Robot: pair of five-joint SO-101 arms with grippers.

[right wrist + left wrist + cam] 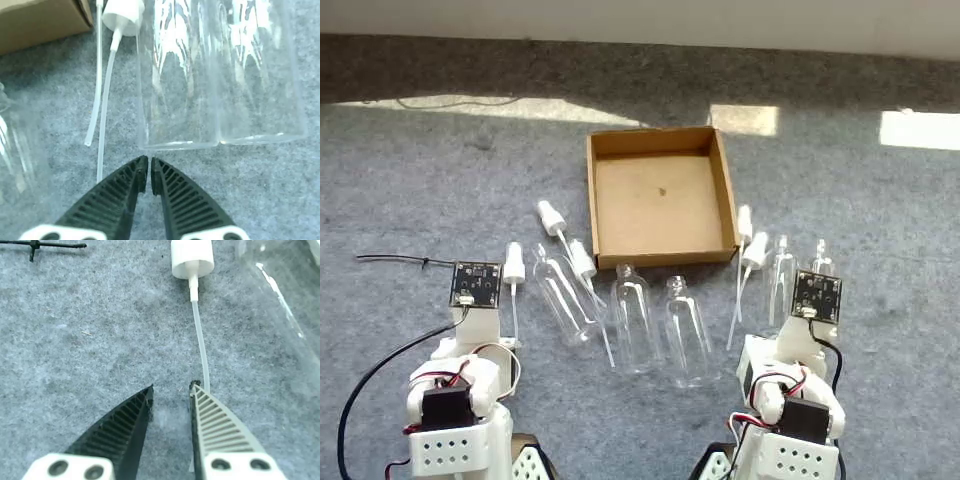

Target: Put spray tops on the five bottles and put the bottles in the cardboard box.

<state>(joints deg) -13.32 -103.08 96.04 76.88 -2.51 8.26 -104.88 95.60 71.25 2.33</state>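
Light was soft, even daylight over most of the grey counter [420,200], nothing dim. Hard sunlit patches [920,130] were blown out white along the far side. The cardboard box [660,190] only threw a thin soft shadow by its walls. The clear bottles [175,75] picked up streaky white glare in the right wrist view.

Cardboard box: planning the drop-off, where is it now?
In the high view the cardboard box sits open at centre, beyond the lying bottles, with a spray top beside its right wall.
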